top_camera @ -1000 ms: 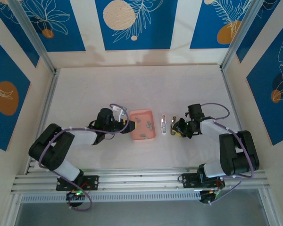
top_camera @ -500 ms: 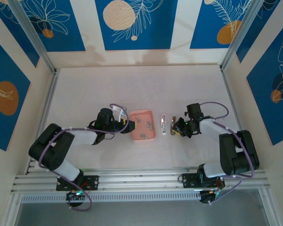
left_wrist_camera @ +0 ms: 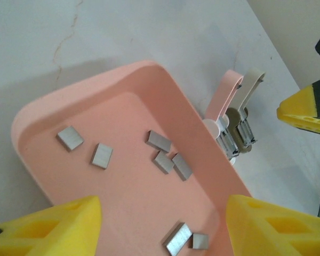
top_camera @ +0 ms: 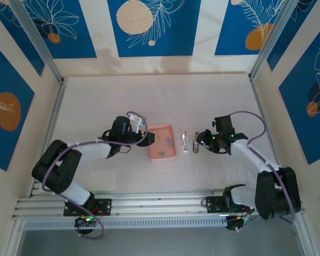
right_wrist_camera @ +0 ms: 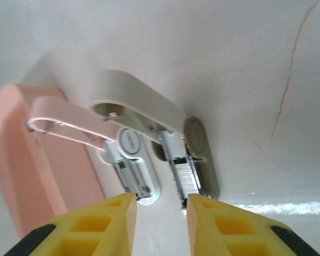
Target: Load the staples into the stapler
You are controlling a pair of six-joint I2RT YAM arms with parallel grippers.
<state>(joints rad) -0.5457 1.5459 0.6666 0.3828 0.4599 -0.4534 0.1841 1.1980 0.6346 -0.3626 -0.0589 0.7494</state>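
Observation:
Several small grey staples [left_wrist_camera: 160,141] lie loose in the salmon-pink tray [left_wrist_camera: 194,117]; in the top view the staples [top_camera: 168,142] show as specks. My left gripper [left_wrist_camera: 162,229] hovers open over the tray's left edge, holding nothing. Two staplers lie hinged open side by side right of the tray: a pink-and-white stapler [right_wrist_camera: 125,146] and a beige stapler [right_wrist_camera: 149,104], with metal channels facing my right gripper [right_wrist_camera: 161,213]. Its yellow fingers [right_wrist_camera: 98,226] stand slightly apart just short of the channels, open, with bare table between them.
The pink tray [top_camera: 160,128] sits mid-table between both arms, the pink-and-white stapler [top_camera: 185,141] and beige stapler [top_camera: 196,143] just right of it. My left gripper [top_camera: 144,137] and right gripper [top_camera: 204,141] flank them. Walls and rails ring the white table [top_camera: 160,96].
The right gripper's jaws have parted a little and that arm has swung its elbow outward; the beige stapler now shows beside it. The left gripper has barely moved.

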